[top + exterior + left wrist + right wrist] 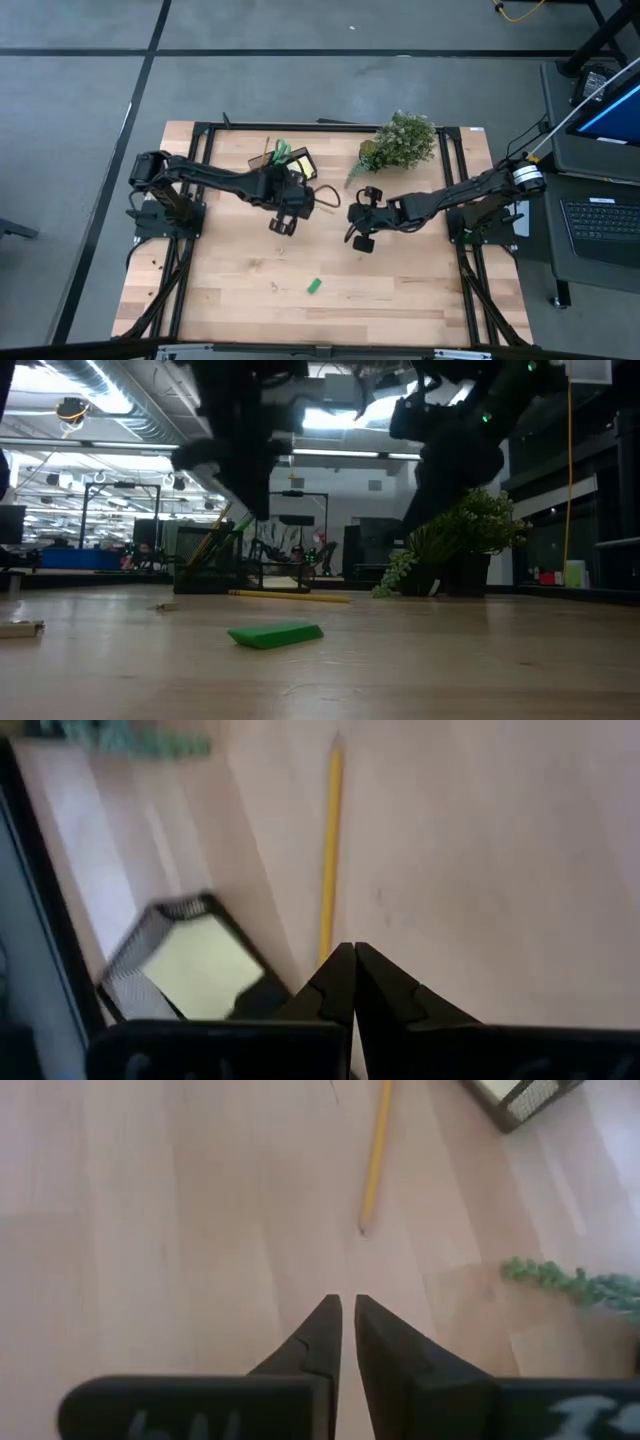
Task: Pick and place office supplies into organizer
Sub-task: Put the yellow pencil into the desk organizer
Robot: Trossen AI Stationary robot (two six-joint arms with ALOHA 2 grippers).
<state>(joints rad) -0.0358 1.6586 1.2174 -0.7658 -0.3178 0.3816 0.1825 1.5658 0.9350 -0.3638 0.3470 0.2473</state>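
1. Hovering over the middle of the table, the right gripper (345,1312) has its two fingers drawn nearly together with only a thin slit between them, and nothing sits in that slit — it is shut on air.
2. Pointing ahead of those fingers, the yellow pencil (377,1150) lies flat on the bare wood, its sharpened tip toward the gripper but clearly apart from it.
3. Beyond the pencil's far end stands the organizer (293,164), near the table's back edge; green-handled scissors (281,151) and a pale sticky-note pad already sit in it.
4. The left gripper (354,982) is shut too, fingertips pressed together and empty, hanging just beside the organizer with the same pencil running past it.
5. A small green block (314,286) rests alone toward the front of the table, well apart from both arms, and a leafy plant (400,140) stands at the back right.
6. Judging from this, the step in hand is the left arm's reach for the pencil. To do it well, the fingers need to spread before descending, since closed tips would only push the pencil along the wood.
7. A grasp across the shaft near its middle — not at the slim tip — should keep it from pivoting, and the fingers ought to come down straddling it squarely.
8. The left arm sits close to the organizer, so the carry path looks tight there.
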